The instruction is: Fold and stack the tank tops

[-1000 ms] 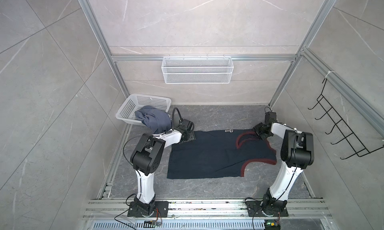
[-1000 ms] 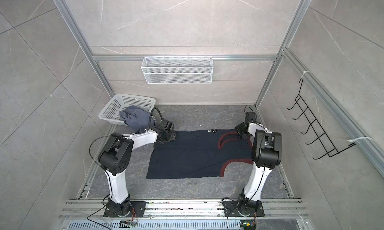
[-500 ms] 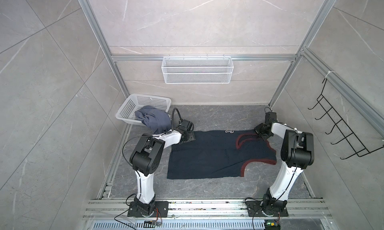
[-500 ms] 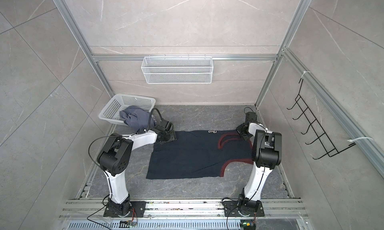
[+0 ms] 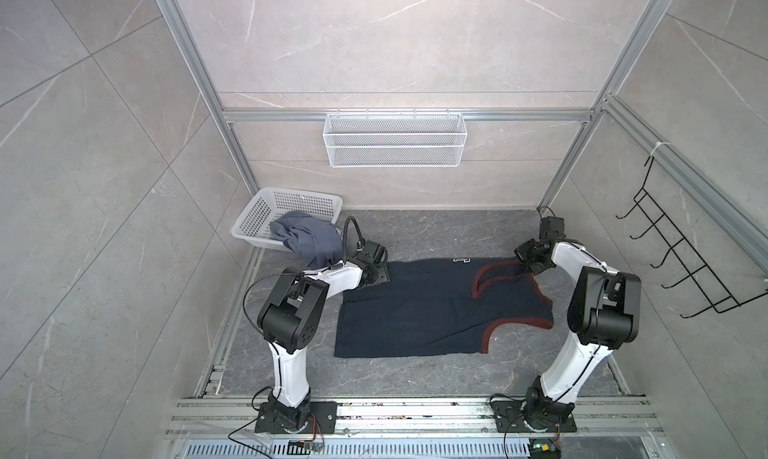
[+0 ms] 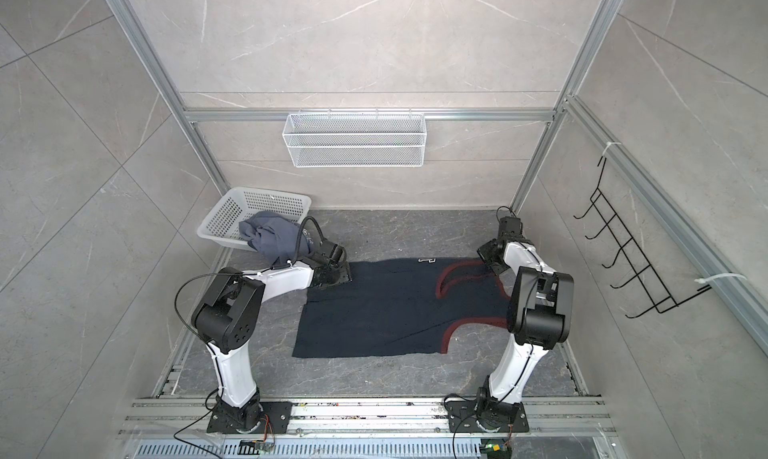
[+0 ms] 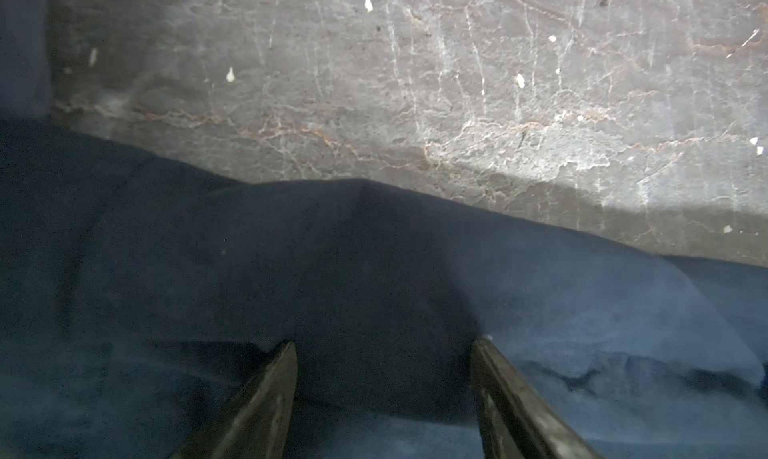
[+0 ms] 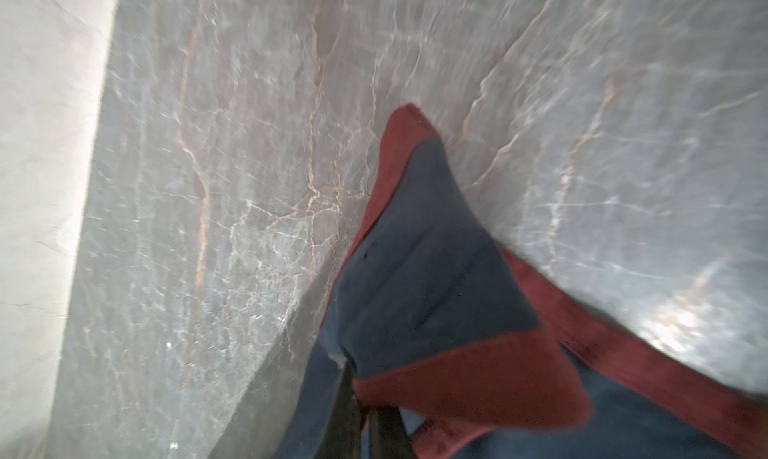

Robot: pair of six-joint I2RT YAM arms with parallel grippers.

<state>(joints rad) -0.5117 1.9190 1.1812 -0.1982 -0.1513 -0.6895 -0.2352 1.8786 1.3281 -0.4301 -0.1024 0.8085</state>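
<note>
Off the far left corner of the navy tank top (image 5: 415,311) stands a white perforated basket (image 5: 266,212). The blue-grey tank top (image 5: 309,243) lies crumpled in it and spills over the rim toward that same corner.

The left claw (image 5: 379,276) is down low on the navy tank top's far left corner. In the left wrist view its two fingers (image 7: 266,403) stand wide apart with the dark cloth (image 7: 374,290) spread flat under and between them. The cloth is not pinched.

The navy tank top itself lies spread across the middle of the grey marbled desk (image 5: 415,228), hem to the left, straps to the right. Dark-red trim shows round the armhole and neck, and there is a small white mark at the far edge. In both top views the near strap rests flat on the desk.

At the navy tank top's far right end, the right claw (image 5: 524,265) has the far strap. In the right wrist view the fingers (image 8: 345,407) are pressed together on the red-trimmed cloth (image 8: 415,290), which rises from them to a point clear of the desk.

On the back wall, well beyond the navy tank top, hangs a white wire basket (image 5: 395,145). Further right of it, on the side wall, is a black hook rack (image 5: 685,266)
</note>
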